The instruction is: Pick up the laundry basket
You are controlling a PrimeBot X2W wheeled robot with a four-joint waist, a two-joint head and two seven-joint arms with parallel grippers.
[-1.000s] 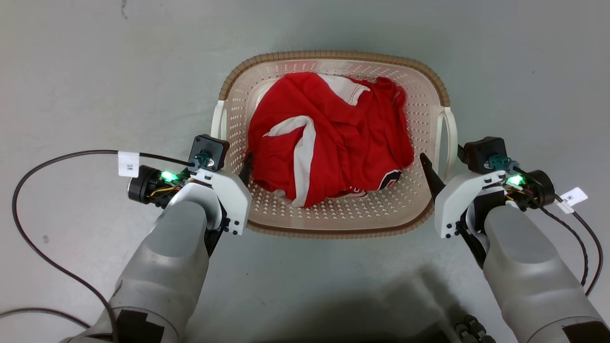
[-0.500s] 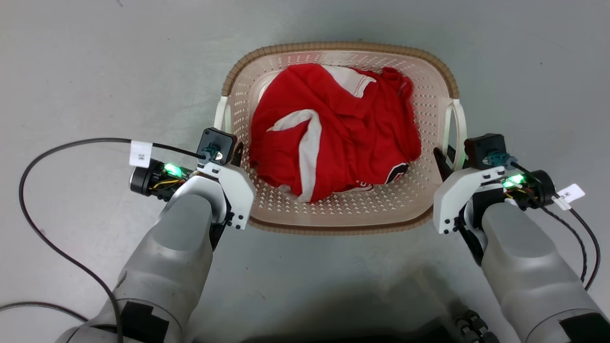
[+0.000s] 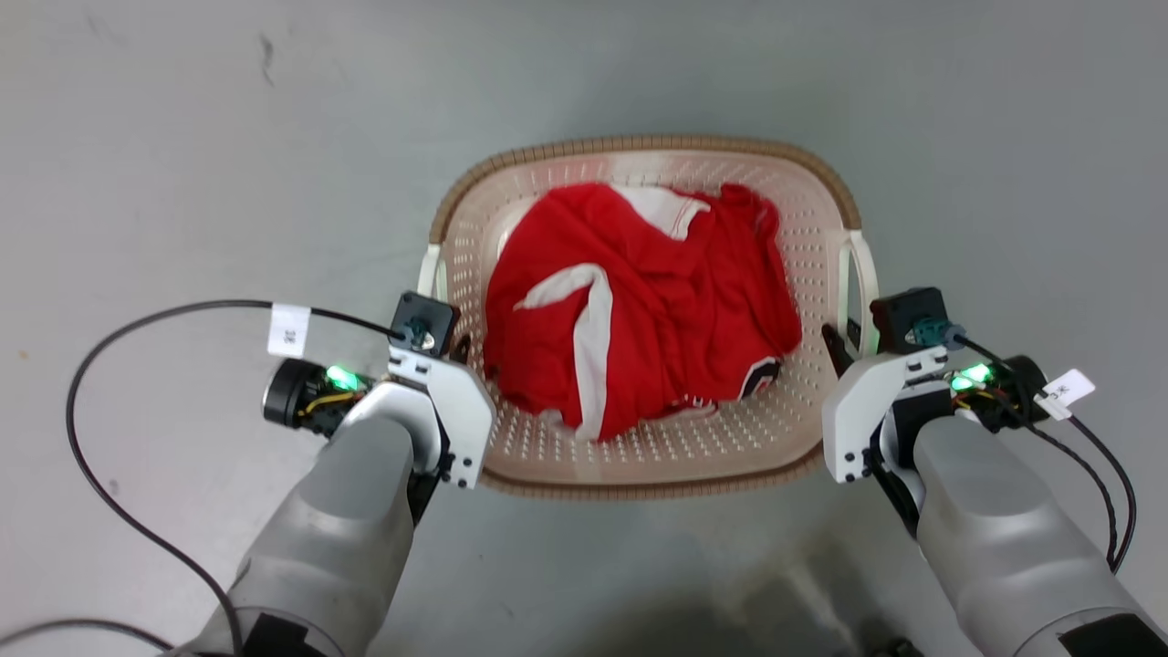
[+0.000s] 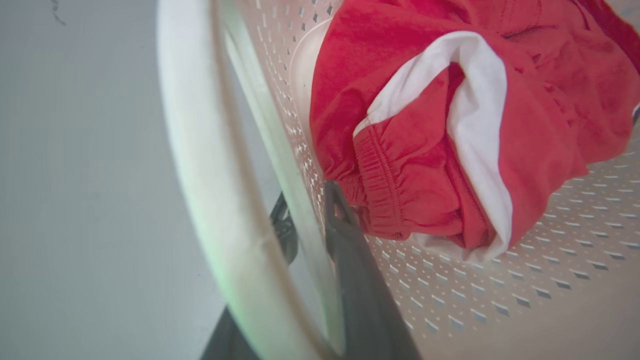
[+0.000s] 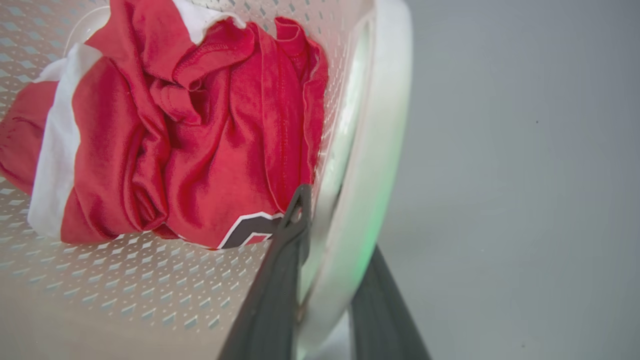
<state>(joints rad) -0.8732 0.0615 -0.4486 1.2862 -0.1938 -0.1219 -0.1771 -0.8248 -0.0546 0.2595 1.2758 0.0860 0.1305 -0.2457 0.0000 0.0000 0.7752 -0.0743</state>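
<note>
Both arms reach forward and down at the laundry basket [image 3: 639, 476], which sits on the grey floor [image 3: 182, 137]. The left gripper [image 3: 458, 350] and right gripper [image 3: 841, 338] each straddle a side, one finger inside and one outside, clamped on it.

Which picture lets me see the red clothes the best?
The head view: it looks straight down on the whole pile of red clothes lying in the laundry basket. The left wrist view shows one side close up, with a white stripe and a gathered hem; the right wrist view shows the other crumpled side, partly cut off.
</note>
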